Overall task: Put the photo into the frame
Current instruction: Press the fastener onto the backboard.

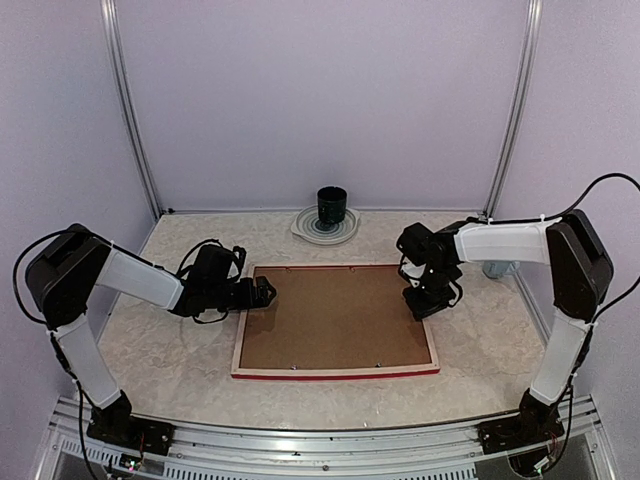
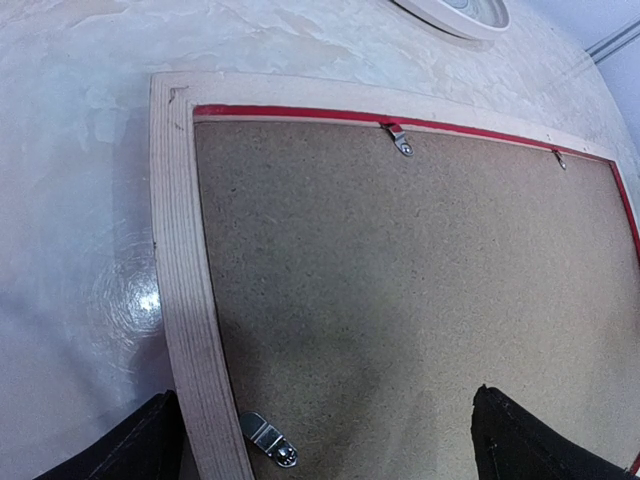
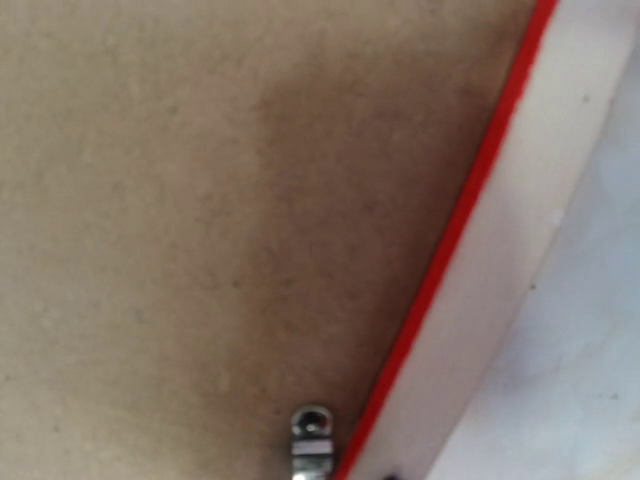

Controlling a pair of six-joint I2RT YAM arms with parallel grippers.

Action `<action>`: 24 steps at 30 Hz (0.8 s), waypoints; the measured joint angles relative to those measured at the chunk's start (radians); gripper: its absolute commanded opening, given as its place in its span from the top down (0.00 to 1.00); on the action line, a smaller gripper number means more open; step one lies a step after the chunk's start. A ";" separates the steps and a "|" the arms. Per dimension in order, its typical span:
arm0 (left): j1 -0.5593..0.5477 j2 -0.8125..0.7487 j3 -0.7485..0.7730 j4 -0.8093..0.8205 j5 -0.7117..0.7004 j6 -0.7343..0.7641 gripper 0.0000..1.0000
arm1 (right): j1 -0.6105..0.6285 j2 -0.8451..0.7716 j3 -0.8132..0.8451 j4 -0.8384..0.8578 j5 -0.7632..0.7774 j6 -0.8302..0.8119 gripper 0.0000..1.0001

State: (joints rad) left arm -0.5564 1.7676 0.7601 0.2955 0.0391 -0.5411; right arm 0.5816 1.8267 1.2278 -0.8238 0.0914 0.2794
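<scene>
The frame (image 1: 239,350) lies face down on the table, pale wood back up, with its red edge showing. A plain brown backing board (image 1: 335,315) fills it. The photo is hidden. My left gripper (image 1: 262,292) is over the frame's left side. In the left wrist view its gripper (image 2: 325,430) is open, one finger outside the wood rail (image 2: 180,270) and one over the board (image 2: 400,280), next to a metal clip (image 2: 268,440). My right gripper (image 1: 432,300) is low over the frame's right side. Its view shows only board (image 3: 200,200), a clip (image 3: 312,435) and the rail (image 3: 520,300), no fingers.
A dark cup (image 1: 331,207) stands on a white plate (image 1: 307,231) at the back centre. A grey object (image 1: 497,268) lies behind the right arm. More clips (image 2: 400,138) sit along the frame's far side. Walls close in the table.
</scene>
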 measured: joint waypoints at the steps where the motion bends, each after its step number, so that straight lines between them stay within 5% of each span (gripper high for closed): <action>1: 0.000 0.000 0.000 0.000 0.000 0.000 0.01 | 0.000 0.000 0.001 0.000 0.003 0.000 0.73; 13: 0.000 0.000 0.000 0.000 0.000 0.000 0.01 | 0.000 0.000 0.037 -0.008 0.062 0.011 0.63; 24: 0.000 0.000 0.000 0.000 0.002 0.000 0.01 | 0.000 0.033 0.010 0.018 0.075 0.010 0.70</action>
State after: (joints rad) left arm -0.5560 1.7676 0.7601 0.2955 0.0410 -0.5415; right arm 0.5816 1.8599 1.2373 -0.8062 0.1661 0.2890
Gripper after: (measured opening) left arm 0.988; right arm 0.342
